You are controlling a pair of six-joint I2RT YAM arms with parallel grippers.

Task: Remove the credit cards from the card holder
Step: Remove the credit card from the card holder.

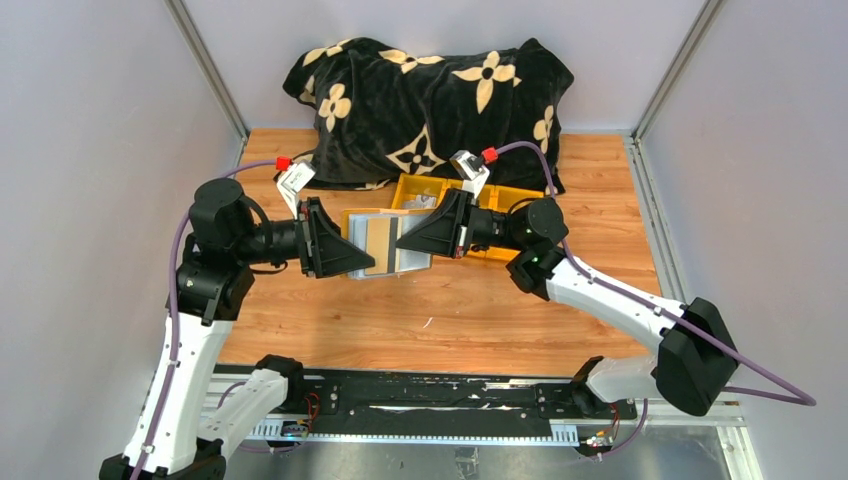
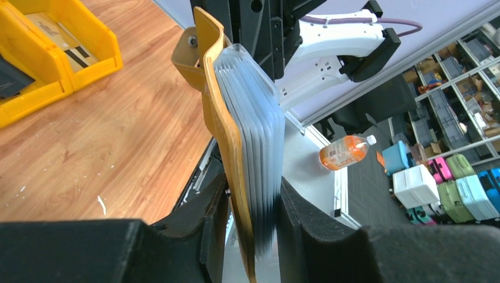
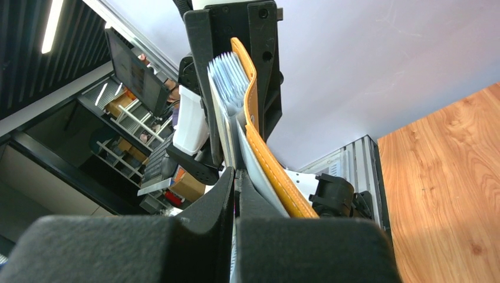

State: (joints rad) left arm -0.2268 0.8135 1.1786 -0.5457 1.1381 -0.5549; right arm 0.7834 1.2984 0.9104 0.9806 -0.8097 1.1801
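Over wooden table (image 1: 450, 310), left gripper (image 2: 252, 215) clamps card holder (image 2: 247, 118); right gripper (image 3: 236, 186) pinches, seemingly, a credit card (image 3: 249, 159) edge.

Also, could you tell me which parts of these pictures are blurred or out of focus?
Top view: sharp, evenly lit. Left wrist view: the left hand at the bottom edge is a dark blur, and the holder smears where it enters it; its upper part is crisp. Right wrist view: the right hand is likewise soft, the holder beyond it sharp.
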